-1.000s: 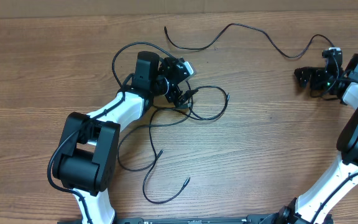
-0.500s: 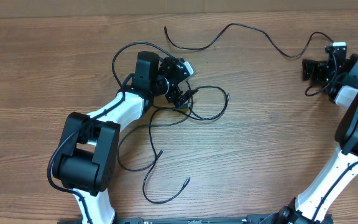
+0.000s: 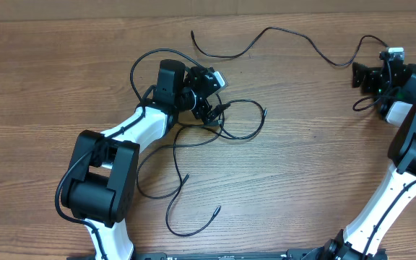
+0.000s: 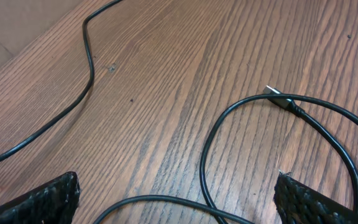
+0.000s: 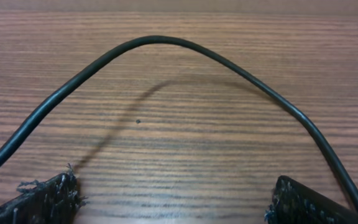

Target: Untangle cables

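Observation:
Several thin black cables lie on the wooden table. A loose tangle of loops (image 3: 231,134) sits at centre-left, with strands trailing toward the front (image 3: 173,189). My left gripper (image 3: 209,101) is low over the tangle's back edge and open. In the left wrist view its jaws (image 4: 176,182) straddle a cable strand (image 4: 166,199), with a silvery plug tip (image 4: 272,93) ahead. One long cable (image 3: 287,32) runs along the back to the right. My right gripper (image 3: 357,76) is open and empty at that cable's right end; the cable arches ahead of the jaws (image 5: 173,180) in the right wrist view (image 5: 166,40).
The long back cable curves across the upper left of the left wrist view. The table's back edge (image 3: 208,10) runs close behind the long cable. Bare wood (image 3: 323,159) lies between the two arms.
My right gripper has moved a little toward the back and turned to face left. The left arm and the tangle have not moved.

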`<state>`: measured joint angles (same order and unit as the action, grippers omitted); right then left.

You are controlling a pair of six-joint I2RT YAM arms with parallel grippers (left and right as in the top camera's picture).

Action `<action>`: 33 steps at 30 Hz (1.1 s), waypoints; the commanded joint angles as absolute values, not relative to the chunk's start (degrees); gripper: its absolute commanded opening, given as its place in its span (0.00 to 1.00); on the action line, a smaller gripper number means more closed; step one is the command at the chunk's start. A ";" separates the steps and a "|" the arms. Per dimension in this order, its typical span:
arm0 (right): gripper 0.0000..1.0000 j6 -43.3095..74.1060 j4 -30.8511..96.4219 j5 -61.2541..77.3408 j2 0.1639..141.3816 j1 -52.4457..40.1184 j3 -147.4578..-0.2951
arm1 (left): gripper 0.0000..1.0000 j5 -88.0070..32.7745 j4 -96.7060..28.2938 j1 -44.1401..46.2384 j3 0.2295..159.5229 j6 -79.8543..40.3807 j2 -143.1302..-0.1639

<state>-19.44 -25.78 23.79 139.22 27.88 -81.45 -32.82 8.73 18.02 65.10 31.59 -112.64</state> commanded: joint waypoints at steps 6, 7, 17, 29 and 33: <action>1.00 -20.75 -30.59 19.57 144.00 28.77 -81.47 | 1.00 -33.93 8.75 18.00 65.80 30.63 -113.14; 1.00 -20.71 -32.18 19.57 143.61 28.77 -81.47 | 1.00 -33.93 8.75 18.00 65.80 30.63 -113.14; 1.00 -14.79 -20.99 20.62 127.37 28.51 -81.47 | 1.00 -33.93 8.75 18.02 65.80 30.63 -113.14; 1.00 -14.50 19.49 20.67 97.32 26.33 -81.47 | 1.00 -33.93 8.75 18.02 65.80 30.63 -113.14; 1.00 -13.26 31.51 20.64 88.25 23.03 -81.47 | 1.00 -33.93 8.75 18.02 65.80 30.63 -113.14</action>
<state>-14.74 28.62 20.53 93.12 25.47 -81.21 -32.82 8.75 18.02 65.10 31.59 -112.64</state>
